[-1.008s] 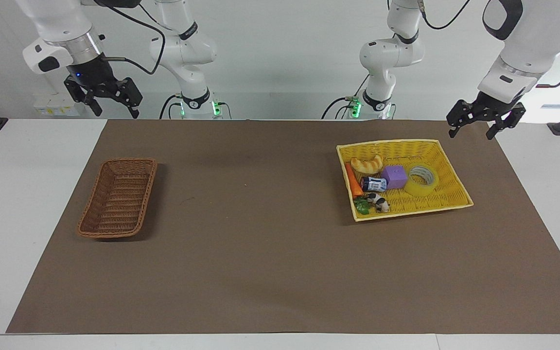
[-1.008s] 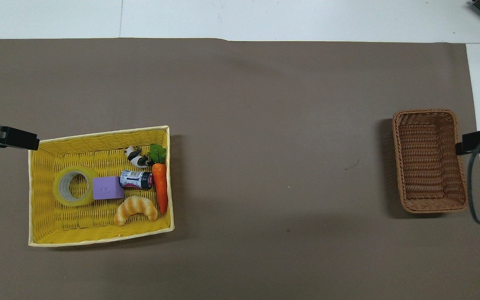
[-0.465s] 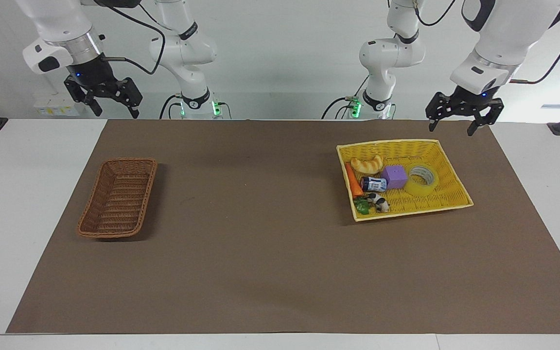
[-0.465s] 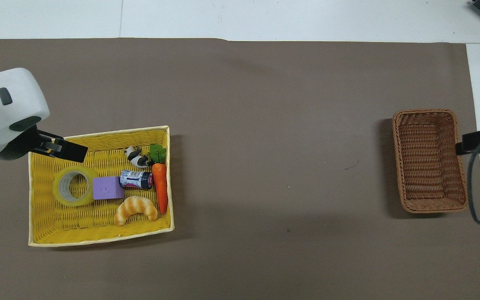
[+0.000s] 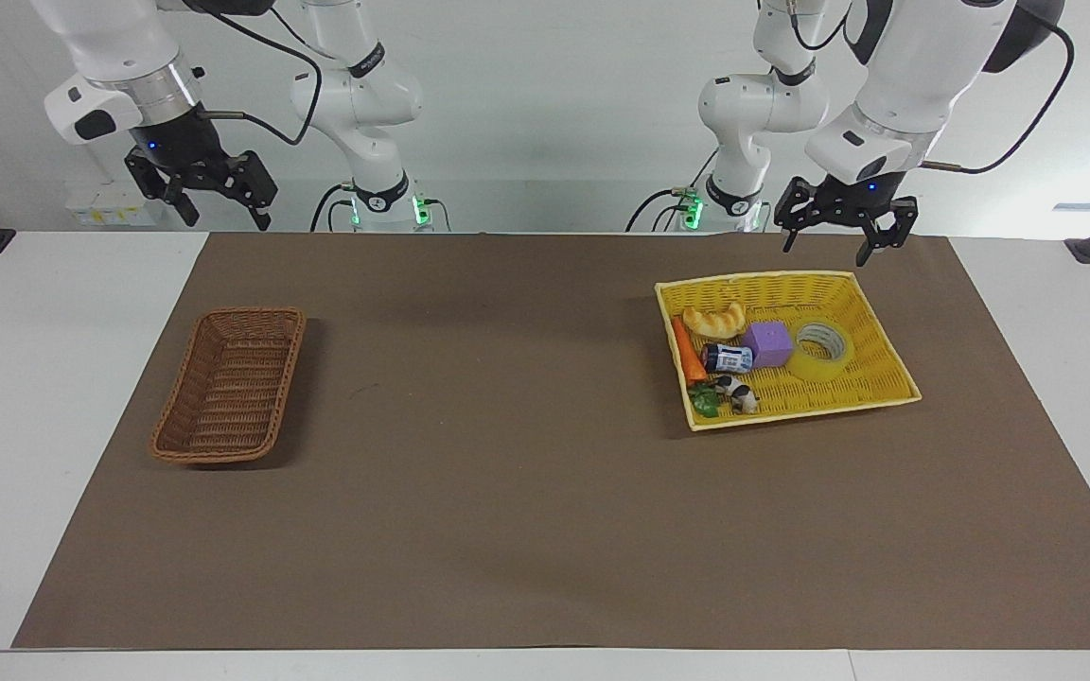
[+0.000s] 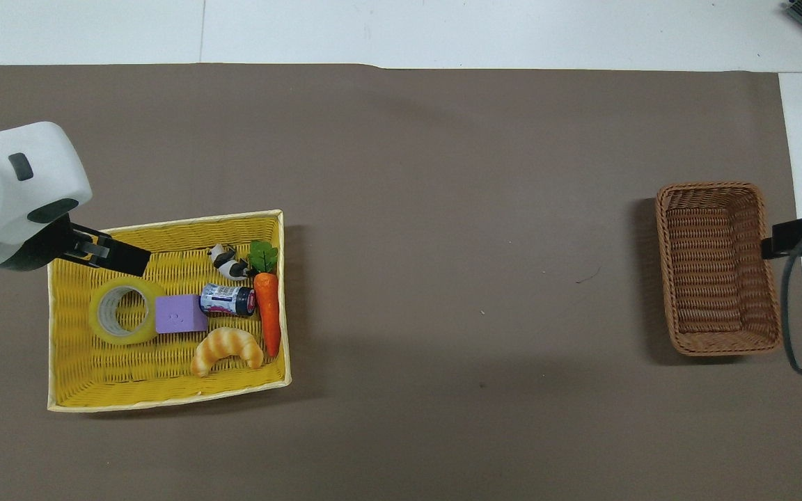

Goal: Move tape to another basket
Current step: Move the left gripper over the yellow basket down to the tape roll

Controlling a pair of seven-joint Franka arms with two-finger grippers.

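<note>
1. Yellow tape (image 5: pixel 821 350) lies flat in the yellow basket (image 5: pixel 871 322), touching the purple block (image 5: pixel 768 343).
2. In the overhead view the tape sits at the block's nine o'clock, toward the left arm's end of the surface (image 5: pixel 526 511).
3. The left gripper (image 5: pixel 838 230) hangs over the yellow basket's rim nearest the tape, jaws apart, holding nothing.
4. The brown basket (image 5: pixel 231 385) lies well apart.
5. The right gripper (image 5: pixel 207 195) waits raised, jaws apart.

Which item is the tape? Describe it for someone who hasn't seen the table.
Find the yellow basket at the left arm's end of the table. The tape lies flat inside it, beside the purple cube: the only ring-shaped item, translucent yellow with a pale core.
</note>
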